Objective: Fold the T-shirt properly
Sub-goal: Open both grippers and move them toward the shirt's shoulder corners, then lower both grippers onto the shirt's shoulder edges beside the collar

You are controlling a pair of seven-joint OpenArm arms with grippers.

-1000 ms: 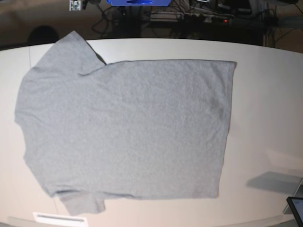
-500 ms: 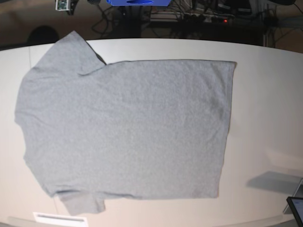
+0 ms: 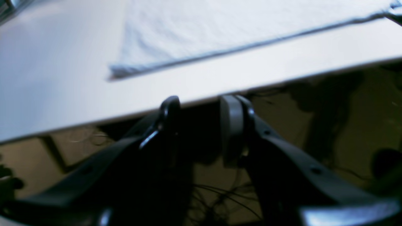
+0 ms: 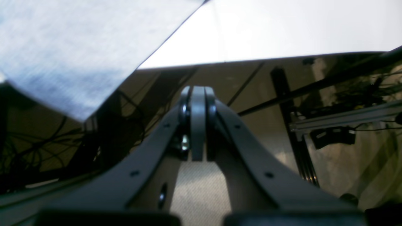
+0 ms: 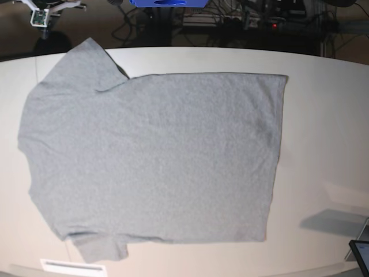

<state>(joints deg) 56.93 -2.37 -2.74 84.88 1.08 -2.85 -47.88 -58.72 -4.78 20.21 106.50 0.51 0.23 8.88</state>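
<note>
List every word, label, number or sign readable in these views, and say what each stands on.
None can be read.
T-shirt: plain grey side up, no print showing.
White strip at the table edge: too small to tell whether it bears text.
Both wrist views: blurred, no lettering visible.

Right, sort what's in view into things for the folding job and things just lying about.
For the job:
- T-shirt, spread flat, plain side up
- left hand, open, off the table's edge
- right hand, shut, empty

Lying about:
- table
- dark screen corner
- white strip
- blue object
</note>
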